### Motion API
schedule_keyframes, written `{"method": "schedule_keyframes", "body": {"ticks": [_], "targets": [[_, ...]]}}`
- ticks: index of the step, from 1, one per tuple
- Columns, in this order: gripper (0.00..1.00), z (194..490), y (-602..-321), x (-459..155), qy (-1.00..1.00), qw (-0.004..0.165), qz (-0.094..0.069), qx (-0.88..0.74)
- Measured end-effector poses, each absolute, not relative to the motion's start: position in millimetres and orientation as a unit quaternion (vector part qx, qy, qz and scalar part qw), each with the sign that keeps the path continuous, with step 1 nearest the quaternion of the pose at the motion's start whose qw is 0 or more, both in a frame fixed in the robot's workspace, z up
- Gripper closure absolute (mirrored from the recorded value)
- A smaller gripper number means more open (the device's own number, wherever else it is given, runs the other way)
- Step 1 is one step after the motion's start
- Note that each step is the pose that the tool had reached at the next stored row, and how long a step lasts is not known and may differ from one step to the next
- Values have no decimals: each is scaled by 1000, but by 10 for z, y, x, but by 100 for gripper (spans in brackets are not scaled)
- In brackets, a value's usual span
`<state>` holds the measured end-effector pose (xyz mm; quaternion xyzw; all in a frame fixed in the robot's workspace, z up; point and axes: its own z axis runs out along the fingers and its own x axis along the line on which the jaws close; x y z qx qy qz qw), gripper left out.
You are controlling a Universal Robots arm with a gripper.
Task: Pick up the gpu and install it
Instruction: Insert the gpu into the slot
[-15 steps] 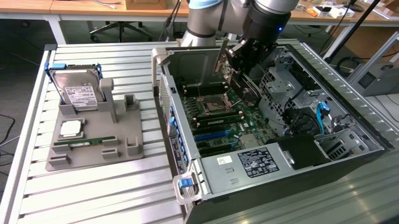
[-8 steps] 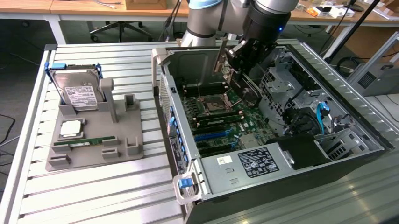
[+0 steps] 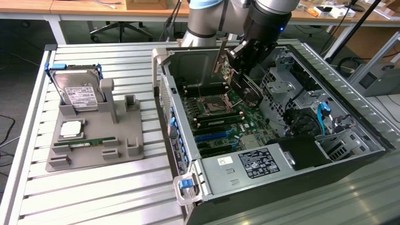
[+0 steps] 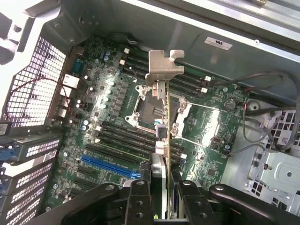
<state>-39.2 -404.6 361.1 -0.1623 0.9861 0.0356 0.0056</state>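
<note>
The gpu (image 4: 163, 126), a thin dark card seen edge-on with a silver end bracket (image 4: 164, 68), hangs above the motherboard (image 4: 103, 108) inside the open computer case. My gripper (image 4: 164, 199) is shut on its near end, with one black finger on each face of the card. In the exterior view the gripper (image 3: 242, 77) holds the gpu (image 3: 220, 55) over the upper part of the motherboard, above the CPU socket (image 3: 216, 105). The card touches nothing below it. A blue expansion slot (image 4: 110, 166) lies to one side of the card on the board.
The case's walls (image 3: 164, 79) and its drive cage (image 3: 293, 89) surround the working space. A power supply (image 3: 262, 161) sits at the near end. On the exterior view's left, a grey fixture (image 3: 125, 126) holds a hard drive (image 3: 78, 91), a CPU (image 3: 70, 129) and a RAM stick (image 3: 84, 140).
</note>
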Motion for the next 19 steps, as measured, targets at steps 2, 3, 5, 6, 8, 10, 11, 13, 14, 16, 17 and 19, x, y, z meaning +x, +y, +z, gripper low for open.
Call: {"method": "schedule_keyframes", "body": {"ticks": [2, 3, 5, 6, 8, 10, 11, 13, 14, 16, 17, 19], "targets": [[73, 3611, -4046, -393, 986, 5, 36, -165], [73, 3611, -4046, -393, 985, 5, 36, -167], [73, 3611, -4046, -393, 985, 5, 36, -171], [73, 3611, -4046, -393, 984, 5, 36, -172], [73, 3611, -4046, -393, 983, 5, 36, -180], [73, 3610, -4046, -393, 982, 5, 36, -186], [73, 3610, -4046, -393, 982, 5, 36, -188], [73, 3610, -4046, -393, 981, 5, 36, -192], [73, 3610, -4046, -393, 980, 4, 36, -193], [73, 3610, -4046, -393, 979, 4, 36, -199], [73, 3609, -4046, -392, 979, 4, 36, -201], [73, 3609, -4046, -392, 978, 4, 36, -207]]}}
